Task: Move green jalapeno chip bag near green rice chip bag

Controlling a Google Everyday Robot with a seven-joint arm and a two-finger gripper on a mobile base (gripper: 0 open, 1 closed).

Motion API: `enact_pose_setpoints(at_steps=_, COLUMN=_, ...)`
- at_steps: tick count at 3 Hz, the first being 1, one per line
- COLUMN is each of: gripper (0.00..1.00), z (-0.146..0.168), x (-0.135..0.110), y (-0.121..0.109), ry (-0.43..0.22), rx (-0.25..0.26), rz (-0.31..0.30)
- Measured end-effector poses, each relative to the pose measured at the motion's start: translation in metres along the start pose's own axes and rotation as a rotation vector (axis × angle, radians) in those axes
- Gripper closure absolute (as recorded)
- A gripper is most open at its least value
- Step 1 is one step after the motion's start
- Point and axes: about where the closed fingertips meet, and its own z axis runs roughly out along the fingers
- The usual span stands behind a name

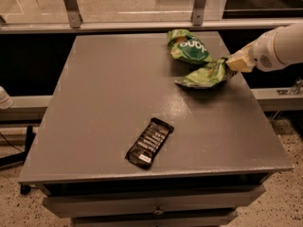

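The green jalapeno chip bag (202, 74) is a crinkled light-green bag at the table's far right. My gripper (232, 64) reaches in from the right edge and is opening at the bag's right end. The green rice chip bag (187, 46), glossy with a teal oval and white letters, lies just behind the jalapeno bag, close to it, with only a small gap between them.
A black snack bar wrapper (149, 142) lies near the front middle of the grey table (104, 103). Metal railing posts (70, 6) stand behind the table's far edge. The table's right edge runs just under my arm (279, 46).
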Motion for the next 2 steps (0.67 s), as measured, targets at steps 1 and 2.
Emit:
enact_pose_setpoints(at_steps=1, gripper=0.35, z=-0.0037, x=0.005, y=0.003, ry=0.012, rx=-0.016, rz=0.008)
enact_pose_setpoints(at_steps=2, gripper=0.13, z=-0.0069, x=0.0063, y=0.005, ry=0.017, rx=-0.036, rz=0.005)
